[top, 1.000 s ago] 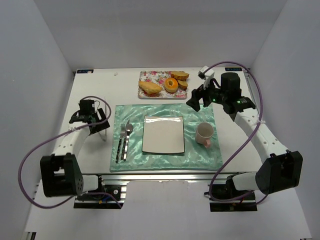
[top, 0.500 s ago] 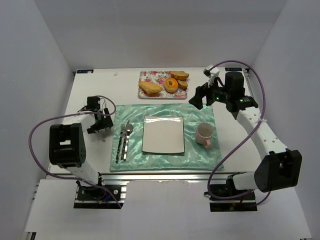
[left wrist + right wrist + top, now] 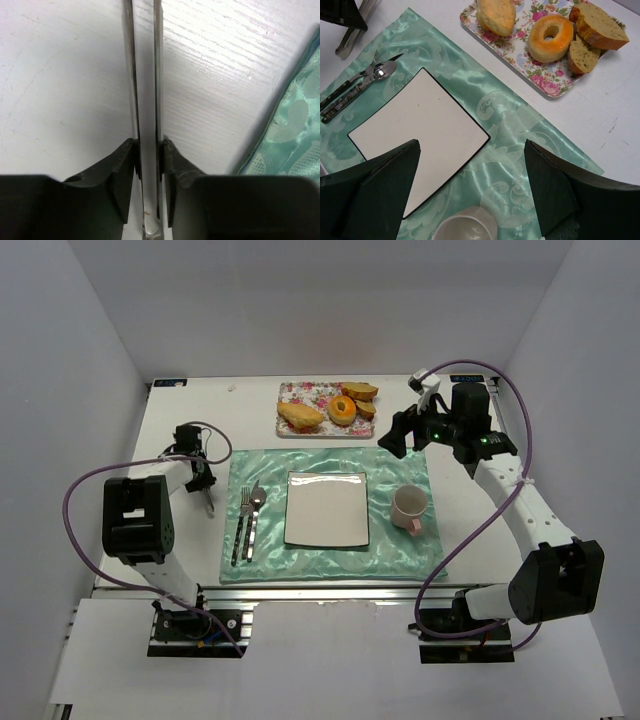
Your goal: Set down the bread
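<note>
The bread (image 3: pixel 342 409) is a golden-orange ring bun lying on the floral tray (image 3: pixel 290 391) at the back of the table; the right wrist view shows the bread (image 3: pixel 550 37) on the tray (image 3: pixel 540 83) too. My right gripper (image 3: pixel 393 440) hovers open just right of the tray's front corner, nothing between its fingers. In its own view the right gripper (image 3: pixel 471 145) hangs over the green mat, short of the bread. My left gripper (image 3: pixel 205 490) sits left of the mat. The left gripper (image 3: pixel 148 145) is shut on a slim metal utensil (image 3: pixel 148 75) lying on the white table.
A long roll (image 3: pixel 300 416) and tan slices (image 3: pixel 360 393) share the tray. On the green mat (image 3: pixel 400 550) lie a square white plate (image 3: pixel 326 508), a pink cup (image 3: pixel 408 506) to its right, and a fork and spoon (image 3: pixel 247 520) to its left.
My left gripper has gone from open to shut on the metal utensil, and its arm has folded back toward the mat's left edge. The right gripper has barely moved.
</note>
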`<state>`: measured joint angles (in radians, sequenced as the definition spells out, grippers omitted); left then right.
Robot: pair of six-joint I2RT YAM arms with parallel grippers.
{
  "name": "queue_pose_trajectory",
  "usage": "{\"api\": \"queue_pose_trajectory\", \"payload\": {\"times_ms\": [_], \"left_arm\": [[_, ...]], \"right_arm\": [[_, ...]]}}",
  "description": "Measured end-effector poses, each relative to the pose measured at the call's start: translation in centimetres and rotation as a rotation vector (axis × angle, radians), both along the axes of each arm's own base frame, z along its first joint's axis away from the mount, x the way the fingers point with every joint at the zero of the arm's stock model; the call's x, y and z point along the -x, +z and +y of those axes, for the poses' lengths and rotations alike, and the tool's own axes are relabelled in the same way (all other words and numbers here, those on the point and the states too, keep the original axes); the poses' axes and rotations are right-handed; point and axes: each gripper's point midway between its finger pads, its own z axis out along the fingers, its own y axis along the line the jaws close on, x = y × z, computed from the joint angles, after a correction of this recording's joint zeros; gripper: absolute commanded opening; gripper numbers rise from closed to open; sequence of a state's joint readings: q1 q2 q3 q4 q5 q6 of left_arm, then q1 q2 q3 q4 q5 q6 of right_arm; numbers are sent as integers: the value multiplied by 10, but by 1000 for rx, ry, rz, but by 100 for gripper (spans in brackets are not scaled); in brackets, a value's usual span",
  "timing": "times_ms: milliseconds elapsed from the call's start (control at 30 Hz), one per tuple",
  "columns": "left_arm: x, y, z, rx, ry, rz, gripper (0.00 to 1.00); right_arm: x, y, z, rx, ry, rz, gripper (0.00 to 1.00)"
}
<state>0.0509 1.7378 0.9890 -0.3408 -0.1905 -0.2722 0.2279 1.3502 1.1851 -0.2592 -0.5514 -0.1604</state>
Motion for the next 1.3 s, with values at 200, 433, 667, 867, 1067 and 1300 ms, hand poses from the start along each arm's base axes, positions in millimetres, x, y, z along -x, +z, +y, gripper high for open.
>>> {"api": "queue_pose_trajectory", "payload": {"times_ms": [200,433,667,867,1067,1300], "left_arm": [[6,1,-2,10,-7,1,8],[11,63,-37,158,-113,-116,17],[-10,169,-129,369,-391,-342,39],[-14,193,-184,528,-509,-345,49],[-34,199,-232,652,-586,-300,50],[-55,192,-274,706,-630,-246,53]], "right_arm": [[-1,1,-2,-3,-3,0,89],[-2,1,-5,-7,-10,2,89],[-2,3,-4,-23,-9,7,89],[-2,3,-5,-28,-9,9,89],[-4,6,-8,-31,-18,-5,89],[-3,8,-18,-37,-44,-20,89]]}}
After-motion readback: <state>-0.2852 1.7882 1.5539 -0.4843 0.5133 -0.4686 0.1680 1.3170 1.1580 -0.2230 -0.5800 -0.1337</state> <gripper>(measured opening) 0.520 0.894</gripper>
